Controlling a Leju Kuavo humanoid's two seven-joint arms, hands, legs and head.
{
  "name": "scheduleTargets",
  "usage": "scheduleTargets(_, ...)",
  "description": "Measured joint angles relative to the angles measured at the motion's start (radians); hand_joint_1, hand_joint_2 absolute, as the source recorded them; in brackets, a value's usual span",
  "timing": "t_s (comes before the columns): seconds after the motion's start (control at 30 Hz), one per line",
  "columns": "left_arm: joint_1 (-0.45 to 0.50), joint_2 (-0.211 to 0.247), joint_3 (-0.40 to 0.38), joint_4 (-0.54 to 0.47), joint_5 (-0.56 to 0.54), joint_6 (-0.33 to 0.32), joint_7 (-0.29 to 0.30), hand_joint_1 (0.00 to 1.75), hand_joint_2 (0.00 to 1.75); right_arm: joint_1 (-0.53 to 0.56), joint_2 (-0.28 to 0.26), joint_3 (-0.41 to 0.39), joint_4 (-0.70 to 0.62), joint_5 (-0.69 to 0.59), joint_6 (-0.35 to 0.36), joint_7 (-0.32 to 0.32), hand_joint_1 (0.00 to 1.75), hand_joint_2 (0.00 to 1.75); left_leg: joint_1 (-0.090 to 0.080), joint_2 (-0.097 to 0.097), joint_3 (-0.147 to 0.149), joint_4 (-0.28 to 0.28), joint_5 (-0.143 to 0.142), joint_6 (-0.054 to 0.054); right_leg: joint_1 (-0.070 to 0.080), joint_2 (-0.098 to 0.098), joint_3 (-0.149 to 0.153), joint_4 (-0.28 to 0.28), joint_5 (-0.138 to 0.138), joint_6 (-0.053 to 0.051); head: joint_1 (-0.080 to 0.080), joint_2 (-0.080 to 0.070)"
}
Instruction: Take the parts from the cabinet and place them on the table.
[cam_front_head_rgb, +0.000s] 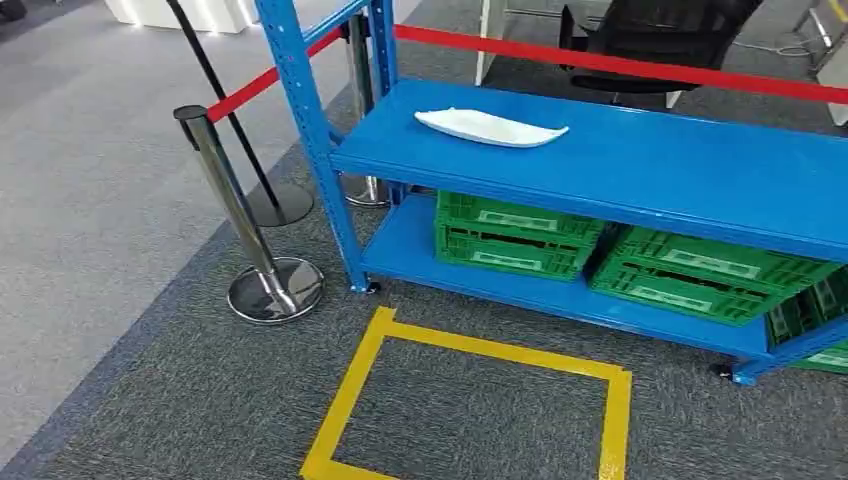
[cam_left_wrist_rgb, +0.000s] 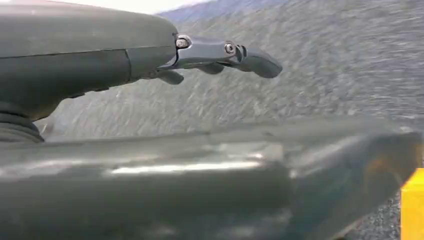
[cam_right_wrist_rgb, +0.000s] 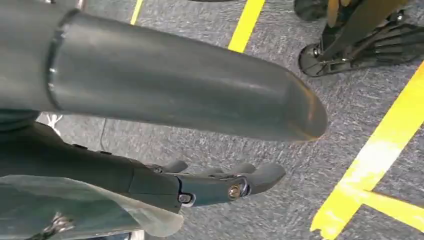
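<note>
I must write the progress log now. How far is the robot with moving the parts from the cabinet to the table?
The white part lies on the blue cabinet shelf, so it is still to be carried. No table is visible. In hand: nothing; the left hand and right hand hang empty above the carpet. This fits either approaching the cabinet or returning for another part.

**Blue rack, green crates, yellow tape**

The shelving rack (cam_front_head_rgb: 620, 150) was bright blue throughout. On its upper shelf lay a plain white part (cam_front_head_rgb: 490, 127). At 6 o'clock from it, the crates (cam_front_head_rgb: 515, 236) on the lower shelf were green with pale labels. The carpet (cam_front_head_rgb: 180, 390) was speckled dark grey, lighter grey toward 9 o'clock. A square of tape (cam_front_head_rgb: 480, 350) on it was yellow. The barrier belt (cam_front_head_rgb: 620, 62) was red, its post (cam_front_head_rgb: 235, 200) shiny chrome. Each robot hand (cam_left_wrist_rgb: 220, 55) (cam_right_wrist_rgb: 215, 185) was dark grey.
</note>
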Motion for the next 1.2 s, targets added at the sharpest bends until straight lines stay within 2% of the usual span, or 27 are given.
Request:
scheduleTargets(0.07,-0.004,0.0,0.0,0.0,-0.002,0.0,0.0,0.0,0.0,0.003,0.0,0.0,0.0,0.0,0.0,0.0,0.0,0.0,-0.006,0.012,-0.003,0.003,-0.001,0.0,-0.008,0.014,-0.011,-0.004,0.007,0.013,-0.001,0.0)
scheduleTargets(0.1,-0.004,-0.002,0.0,0.0,-0.001,0.0,-0.001,0.0,0.0,0.005,0.0,-0.001,0.0,-0.001,0.001,0.001,0.0,0.0,-0.001,0.022,0.0,-0.008,0.005,0.006,-0.004,0.024,-0.016,-0.006,0.01,0.021,-0.001,0.0)
scheduleTargets(0.13,-0.005,-0.003,0.0,0.001,0.0,0.0,-0.003,0.0,0.0,0.006,-0.002,-0.001,0.0,-0.001,0.001,0.002,0.0,0.0,0.005,0.039,0.005,-0.021,0.012,0.01,-0.006,-0.006,-0.024,0.005,-0.001,0.023,-0.001,0.0)
scheduleTargets(0.17,-0.005,-0.003,0.0,0.001,-0.001,0.001,-0.005,0.0,0.0,0.006,-0.002,-0.002,0.0,-0.001,0.001,0.003,0.0,0.0,0.004,0.046,0.005,-0.024,0.013,0.014,-0.003,-0.05,-0.038,0.035,-0.026,0.028,0.01,0.0)
scheduleTargets(0.2,-0.004,-0.003,0.0,0.001,-0.003,0.001,-0.007,0.0,0.0,0.003,-0.002,-0.002,0.0,-0.001,0.001,0.003,0.0,0.0,0.004,0.06,0.004,-0.023,0.013,0.016,-0.004,-0.07,-0.069,0.098,-0.062,0.032,0.013,0.0)
scheduleTargets(0.27,0.002,-0.005,0.0,0.001,-0.004,0.003,-0.012,0.0,0.0,-0.001,-0.002,-0.003,0.0,-0.001,0.002,0.004,0.0,0.0,0.003,0.09,0.003,-0.022,0.012,0.017,-0.008,-0.083,-0.142,0.25,-0.127,0.042,0.011,0.0)
scheduleTargets(0.3,0.002,-0.005,0.0,0.002,-0.006,0.004,-0.014,0.0,0.0,0.0,-0.002,-0.003,0.0,-0.001,0.003,0.005,0.0,0.0,0.003,0.104,0.003,-0.022,0.011,0.016,-0.011,-0.086,-0.163,0.294,-0.134,0.047,0.013,0.0)
scheduleTargets(0.33,0.001,-0.005,0.0,0.002,-0.006,0.006,-0.017,0.0,0.0,0.003,-0.002,-0.004,0.0,-0.001,0.003,0.007,0.0,0.0,0.003,0.114,0.004,-0.021,0.01,0.016,-0.014,-0.089,-0.155,0.282,-0.114,0.051,0.012,0.0)
scheduleTargets(0.4,-0.001,-0.008,0.0,0.002,-0.001,0.028,-0.043,0.0,0.0,0.006,-0.005,-0.007,0.0,-0.001,0.003,0.008,0.0,0.0,0.006,0.132,0.007,-0.018,0.005,0.009,-0.02,-0.103,-0.084,0.15,-0.038,0.055,0.012,0.0)
scheduleTargets(0.43,-0.001,-0.01,0.0,0.002,0.011,0.036,-0.066,0.0,0.0,0.005,-0.005,-0.008,0.0,-0.002,0.003,0.008,0.0,0.0,0.007,0.142,0.008,-0.013,0.001,0.003,-0.021,-0.129,-0.032,0.055,0.001,0.057,0.013,0.0)
scheduleTargets(0.47,-0.001,-0.01,0.003,0.002,0.034,0.023,-0.101,0.0,0.0,0.002,-0.004,-0.008,0.0,-0.003,0.009,0.005,0.0,0.0,0.002,0.149,0.009,-0.011,-0.004,-0.005,-0.013,-0.172,-0.008,0.012,-0.018,0.059,0.014,0.0)
scheduleTargets(0.5,-0.002,-0.01,0.013,0.002,0.064,-0.001,-0.142,0.0,0.0,-0.002,-0.004,-0.009,0.0,-0.003,0.022,-0.01,0.0,0.0,-0.004,0.157,0.005,-0.001,-0.01,-0.013,-0.013,-0.158,-0.002,0.002,-0.013,0.038,0.015,0.0)
scheduleTargets(0.6,-0.011,-0.014,0.047,0.002,0.135,-0.067,-0.216,0.0,0.0,0.012,-0.004,-0.01,0.0,-0.005,0.059,-0.094,0.0,0.0,-0.003,0.175,0.011,-0.002,-0.007,-0.021,-0.009,-0.136,-0.01,0.011,-0.013,0.02,0.012,0.0)
scheduleTargets(0.63,-0.012,-0.014,0.06,0.002,0.154,-0.096,-0.244,0.0,0.0,0.015,-0.004,-0.013,0.0,-0.013,0.072,-0.131,0.0,0.0,0.003,0.163,0.011,0.002,-0.017,-0.03,-0.013,-0.132,-0.008,0.007,-0.01,0.011,0.011,0.0)
scheduleTargets(0.67,-0.011,-0.013,0.072,0.002,0.165,-0.113,-0.264,0.0,0.0,0.015,-0.004,-0.019,0.0,-0.019,0.08,-0.159,0.0,0.0,0.005,0.121,0.002,0.027,-0.042,-0.034,-0.013,-0.129,-0.008,0.007,-0.009,0.007,0.008,0.0)
scheduleTargets(0.73,-0.007,-0.011,0.088,0.002,0.165,-0.146,-0.268,0.0,0.0,0.013,-0.004,-0.024,0.0,-0.016,0.089,-0.194,0.0,0.0,0.004,0.087,-0.065,0.178,-0.125,-0.035,-0.011,-0.117,-0.009,0.007,-0.009,-0.002,0.008,0.0)
scheduleTargets(0.77,-0.004,-0.011,0.092,0.002,0.165,-0.162,-0.268,0.0,0.0,0.012,-0.004,-0.025,0.0,-0.011,0.091,-0.198,0.0,0.0,0.004,0.085,-0.102,0.258,-0.155,-0.034,-0.008,-0.11,-0.009,0.007,-0.009,-0.005,0.008,0.0)
scheduleTargets(0.8,-0.001,-0.01,0.096,0.002,0.165,-0.176,-0.269,0.0,0.0,0.013,-0.004,-0.026,0.0,-0.009,0.091,-0.2,0.0,0.0,0.004,0.085,-0.127,0.309,-0.164,-0.032,-0.006,-0.104,-0.009,0.007,-0.01,-0.006,0.008,0.0)
scheduleTargets(0.83,0.002,-0.009,0.102,0.002,0.165,-0.187,-0.27,0.0,0.0,0.014,-0.004,-0.026,0.0,-0.005,0.091,-0.201,0.0,0.0,0.003,0.085,-0.131,0.313,-0.15,-0.027,-0.003,-0.097,-0.007,0.007,-0.01,-0.006,0.008,0.0)
scheduleTargets(0.87,0.002,-0.007,0.105,0.002,0.165,-0.198,-0.272,0.0,0.0,0.015,-0.005,-0.027,0.0,0.0,0.09,-0.201,0.0,0.0,0.0,0.084,-0.117,0.271,-0.111,-0.02,0.0,-0.092,-0.005,0.008,-0.01,-0.006,0.008,0.0)
scheduleTargets(0.93,0.002,-0.004,0.109,0.002,0.163,-0.214,-0.281,0.0,0.0,0.014,-0.005,-0.028,0.0,0.008,0.09,-0.199,0.0,0.0,-0.007,0.082,-0.047,0.109,-0.016,0.001,0.005,-0.083,-0.001,0.008,-0.01,-0.006,0.007,0.0)
scheduleTargets(0.97,0.002,-0.001,0.109,0.002,0.163,-0.221,-0.284,0.0,0.0,0.013,-0.004,-0.028,0.0,0.009,0.09,-0.195,0.0,0.0,-0.014,0.077,-0.02,0.04,0.006,0.015,0.004,-0.081,-0.001,0.007,-0.01,-0.006,0.008,0.0)
scheduleTargets(1.0,0.0,0.002,0.111,0.002,0.161,-0.227,-0.286,0.0,0.0,0.013,-0.004,-0.028,0.001,0.011,0.091,-0.191,0.0,0.0,-0.015,0.076,-0.012,0.019,-0.005,0.021,0.013,-0.081,-0.005,0.012,-0.013,-0.002,0.01,0.0)
scheduleTargets(1.03,-0.001,0.001,0.111,0.002,0.158,-0.232,-0.289,0.0,0.0,0.012,-0.004,-0.028,0.001,0.014,0.093,-0.187,0.0,0.0,-0.017,0.076,-0.012,0.014,-0.005,0.013,0.007,-0.08,-0.011,0.012,-0.011,0.001,0.008,0.0)
scheduleTargets(1.1,0.002,0.001,0.111,0.002,0.155,-0.24,-0.291,0.0,0.0,0.012,-0.004,-0.028,0.001,0.018,0.094,-0.181,0.0,0.0,-0.022,0.076,-0.015,0.011,-0.004,0.013,0.001,-0.081,-0.01,0.008,-0.008,0.01,0.008,0.0)
scheduleTargets(1.13,0.003,-0.002,0.111,0.002,0.154,-0.241,-0.293,0.0,0.0,0.012,-0.005,-0.028,0.001,0.018,0.094,-0.177,0.0,0.0,-0.014,0.077,-0.007,-0.003,0.003,0.017,0.004,-0.08,-0.01,0.01,-0.013,0.019,0.008,0.0)
scheduleTargets(1.2,0.0,-0.001,0.111,0.002,0.154,-0.246,-0.296,0.0,0.0,0.013,-0.005,-0.028,0.001,0.02,0.094,-0.173,0.0,0.0,-0.009,0.078,-0.004,-0.01,0.004,0.023,0.0,-0.084,-0.042,0.067,-0.051,0.031,0.016,0.0)
